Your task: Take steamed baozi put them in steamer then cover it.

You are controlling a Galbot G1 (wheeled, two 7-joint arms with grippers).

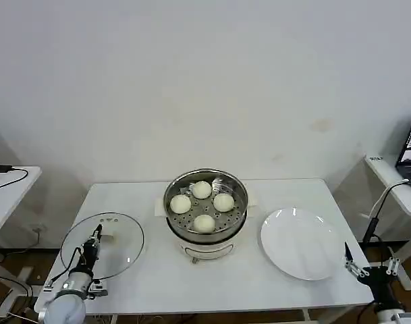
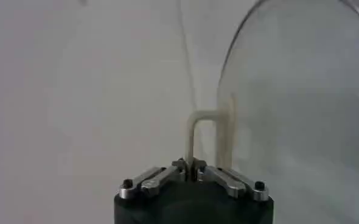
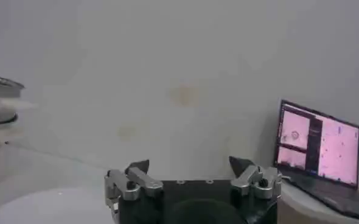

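Note:
Several off-white baozi (image 1: 202, 190) sit on the perforated tray inside the shiny steamer (image 1: 237, 217) at the table's middle. The round glass lid (image 1: 117, 260) is at the table's front left, away from the steamer. My left gripper (image 1: 95, 235) is shut on the lid's thin cream loop handle (image 2: 195, 125), with the gripper (image 2: 190, 165) pinching one leg of it; the glass lid (image 2: 301, 109) curves up beside it. My right gripper (image 1: 370, 265) hangs open off the table's front right corner, holding nothing; this gripper (image 3: 190, 165) has its jaws wide apart.
An empty white plate (image 1: 299, 244) lies right of the steamer, its rim (image 3: 39, 204) near my right gripper. A laptop (image 3: 318, 143) stands on a side table at the right. Another side table with a cable (image 1: 6, 177) is at the far left.

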